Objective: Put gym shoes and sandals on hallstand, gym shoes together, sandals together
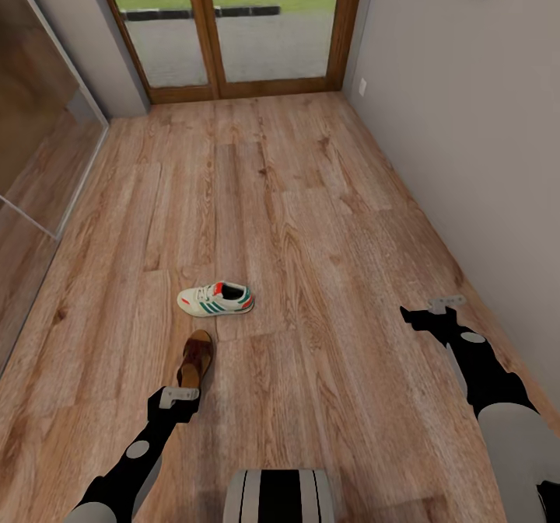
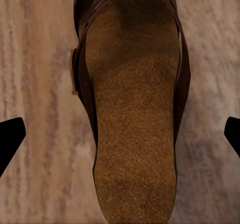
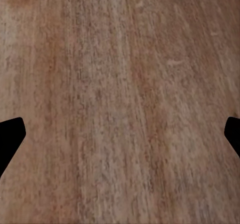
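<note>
Hovering spread-fingered over the sandal (image 2: 134, 109), the left gripper (image 1: 180, 395) is lining up its pickup, needing a descent and squeeze next.

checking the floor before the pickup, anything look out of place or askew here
Only the footwear: one gym shoe and one sandal lie on the corridor floor, at different angles, not aligned. The left gripper is open over the sandal. No damage visible.
</note>
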### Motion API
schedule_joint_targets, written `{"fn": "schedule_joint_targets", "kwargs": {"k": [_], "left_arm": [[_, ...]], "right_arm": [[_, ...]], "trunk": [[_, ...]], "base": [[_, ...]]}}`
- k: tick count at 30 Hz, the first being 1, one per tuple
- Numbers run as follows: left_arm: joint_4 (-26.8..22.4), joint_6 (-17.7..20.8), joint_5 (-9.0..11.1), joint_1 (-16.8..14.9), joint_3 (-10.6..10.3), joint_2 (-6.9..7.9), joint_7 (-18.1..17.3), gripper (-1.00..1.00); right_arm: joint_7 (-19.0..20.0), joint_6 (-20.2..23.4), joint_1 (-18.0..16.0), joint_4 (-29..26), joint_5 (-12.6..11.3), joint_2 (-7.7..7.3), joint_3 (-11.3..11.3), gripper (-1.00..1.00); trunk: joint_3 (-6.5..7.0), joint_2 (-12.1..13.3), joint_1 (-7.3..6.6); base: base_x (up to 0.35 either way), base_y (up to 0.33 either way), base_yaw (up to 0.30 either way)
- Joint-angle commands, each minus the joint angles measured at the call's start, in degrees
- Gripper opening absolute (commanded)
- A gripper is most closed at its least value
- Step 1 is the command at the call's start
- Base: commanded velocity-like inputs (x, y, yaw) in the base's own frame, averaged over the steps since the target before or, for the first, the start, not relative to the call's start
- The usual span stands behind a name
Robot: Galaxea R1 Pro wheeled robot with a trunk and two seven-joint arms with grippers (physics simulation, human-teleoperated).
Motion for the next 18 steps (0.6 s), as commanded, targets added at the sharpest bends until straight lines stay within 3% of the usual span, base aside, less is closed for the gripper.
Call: {"fn": "schedule_joint_targets", "kwargs": {"k": [1,12,18], "left_arm": [[0.0,-0.2,-0.6,0.0,0.5,-0.06,-0.3,1.00],[0.0,-0.2,-0.6,0.0,0.5,-0.04,-0.3,1.00],[0.0,-0.2,-0.6,0.0,0.5,-0.04,-0.4,1.00]], "right_arm": [[0.5,0.2,0.0,-0.1,0.6,0.05,-0.2,1.00],[0.5,0.2,0.0,-0.1,0.6,0.09,-0.2,1.00],[0.5,0.3,0.0,-0.1,0.5,0.13,-0.2,1.00]], "trunk": [[-0.03,0.0,-0.01],[-0.04,0.0,-0.01],[-1.80,-0.1,0.15]], "base": [[0.010,0.000,0.000],[0.002,0.000,0.000],[0.000,0.000,0.000]]}}
